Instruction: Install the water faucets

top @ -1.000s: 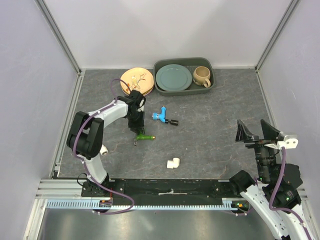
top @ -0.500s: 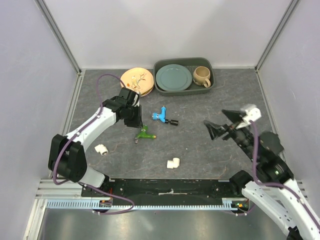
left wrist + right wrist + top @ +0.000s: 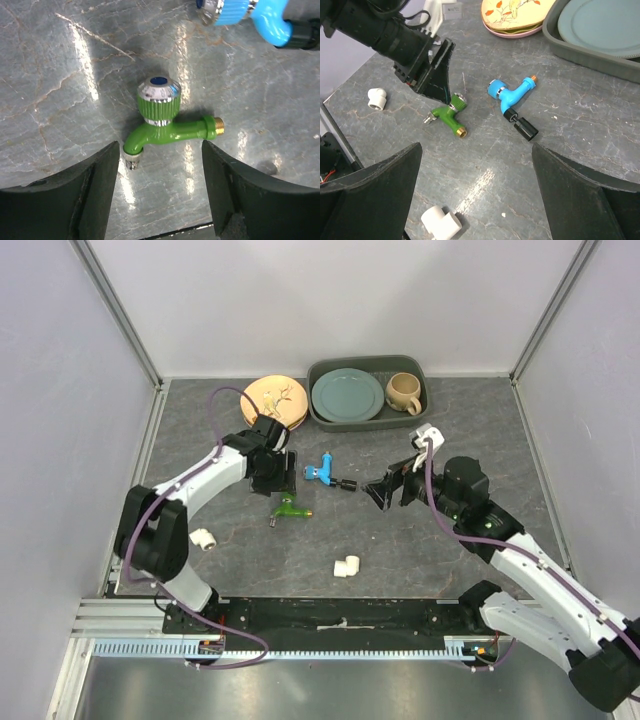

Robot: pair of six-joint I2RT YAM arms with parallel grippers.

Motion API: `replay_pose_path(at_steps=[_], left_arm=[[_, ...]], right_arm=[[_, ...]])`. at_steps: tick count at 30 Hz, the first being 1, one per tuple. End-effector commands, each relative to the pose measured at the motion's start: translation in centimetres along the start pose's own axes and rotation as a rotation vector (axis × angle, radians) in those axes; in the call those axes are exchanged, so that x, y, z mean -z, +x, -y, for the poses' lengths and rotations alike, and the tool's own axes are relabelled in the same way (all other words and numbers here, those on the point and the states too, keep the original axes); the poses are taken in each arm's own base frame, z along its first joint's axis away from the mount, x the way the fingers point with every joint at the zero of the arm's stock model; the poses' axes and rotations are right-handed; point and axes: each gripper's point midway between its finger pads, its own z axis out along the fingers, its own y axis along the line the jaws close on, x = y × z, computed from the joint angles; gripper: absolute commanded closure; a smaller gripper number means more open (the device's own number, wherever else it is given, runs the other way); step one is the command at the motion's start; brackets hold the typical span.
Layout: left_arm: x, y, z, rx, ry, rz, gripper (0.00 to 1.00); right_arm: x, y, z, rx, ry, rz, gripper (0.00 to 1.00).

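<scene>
The green faucet (image 3: pixel 165 125) lies flat on the grey table (image 3: pixel 430 540), its chrome-ringed knob up and its brass thread pointing right. My left gripper (image 3: pixel 160 150) hovers over it, open, and neither finger touches it. In the top view the left gripper (image 3: pixel 278 472) is just behind the green faucet (image 3: pixel 288 508). The light blue faucet (image 3: pixel 325 472) with its black end lies a little to the right. My right gripper (image 3: pixel 385 490) is wide open beside that black end, holding nothing. The right wrist view shows the green faucet (image 3: pixel 447 115) and the blue faucet (image 3: pixel 512 95) ahead of the right gripper (image 3: pixel 476 150).
One white elbow fitting (image 3: pixel 347 566) lies near the front middle and another (image 3: pixel 203 537) near the left arm. At the back a grey tray (image 3: pixel 418 412) holds a teal plate (image 3: pixel 347 395) and a mug (image 3: pixel 404 392). Beside the tray sits an orange plate (image 3: pixel 272 400).
The left gripper has opened, let go of the green faucet and drawn back a little behind it. The right arm has swung in from the right edge toward the blue faucet.
</scene>
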Motion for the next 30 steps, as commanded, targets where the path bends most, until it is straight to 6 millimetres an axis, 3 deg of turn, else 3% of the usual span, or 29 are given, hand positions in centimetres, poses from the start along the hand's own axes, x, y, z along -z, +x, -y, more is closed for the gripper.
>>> replay_pose_path(at_steps=[1, 6, 11, 15, 21, 24, 25, 28, 30], left_arm=[[-1.0, -2.0, -0.7, -0.024, -0.082, 0.037, 0.29], [-3.1, -0.8, -0.7, -0.029, -0.099, -0.023, 0.32], [-5.2, 0.3, -0.4, -0.027, -0.095, -0.076, 0.33], [-6.3, 1.0, -0.6, -0.024, -0.104, -0.108, 0.34], [-7.0, 1.7, -0.5, -0.034, -0.109, -0.129, 0.44], [-7.0, 2.4, 0.4, -0.047, -0.077, -0.150, 0.63], [-6.8, 2.1, 0.8, -0.049, -0.062, -0.145, 0.76], [-5.6, 1.6, 2.1, -0.036, -0.010, -0.123, 0.87], [-4.0, 0.6, 2.8, -0.033, 0.020, -0.075, 0.89]], right_arm=[[-1.3, -2.4, 0.0, -0.004, -0.005, 0.090, 0.02], [-2.6, -2.3, 1.4, -0.039, 0.050, 0.146, 0.02], [-4.4, -1.6, 1.4, -0.051, 0.022, 0.129, 0.02], [-6.1, 1.2, 1.3, -0.112, -0.021, 0.066, 0.02], [-7.2, 3.7, 1.1, -0.146, -0.071, 0.033, 0.02], [-7.4, 4.5, 0.9, -0.156, -0.092, 0.033, 0.02], [-7.4, 4.7, 0.9, -0.160, -0.097, 0.031, 0.02], [-7.5, 5.1, 0.5, -0.173, -0.123, 0.032, 0.02], [-7.6, 5.2, 0.2, -0.193, -0.143, 0.033, 0.02]])
